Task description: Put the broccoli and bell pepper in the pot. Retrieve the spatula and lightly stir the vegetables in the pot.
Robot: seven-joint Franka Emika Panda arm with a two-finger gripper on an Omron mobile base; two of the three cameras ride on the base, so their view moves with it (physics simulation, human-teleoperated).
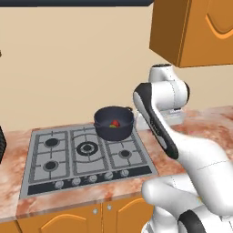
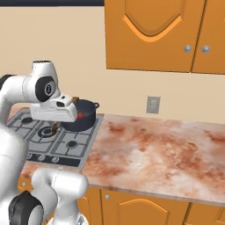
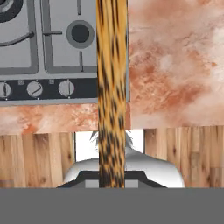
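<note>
We see the marbled, rust-and-cream stone counter (image 2: pixel 154 145) spreading wide to the right of the claw (image 2: pixel 56 122) and running on under it. Glossy orange cabinets (image 2: pixel 154 30) with arched panels hang above and to the claw's right. Directly below the claw lies the flat grey stove (image 1: pixel 59 159), with black grates, round burners and a dark strip of round knobs (image 3: pixel 65 87) along its front edge.

Just beyond the claw, toward the wall, stands the pot (image 1: pixel 113 129): round, low-sided and dark grey-black, on the rear right burner. The claw is clasping the spatula (image 3: pixel 111 87), held clear above the stove. In the hand view its long straight handle of mottled brown wood runs through the middle and covers the fingertips.

Inside the pot, past the claw, the bell pepper (image 1: pixel 115 123) shows as a small glossy red lump. The broccoli (image 1: pixel 111 125) is a smaller green speck touching it.
</note>
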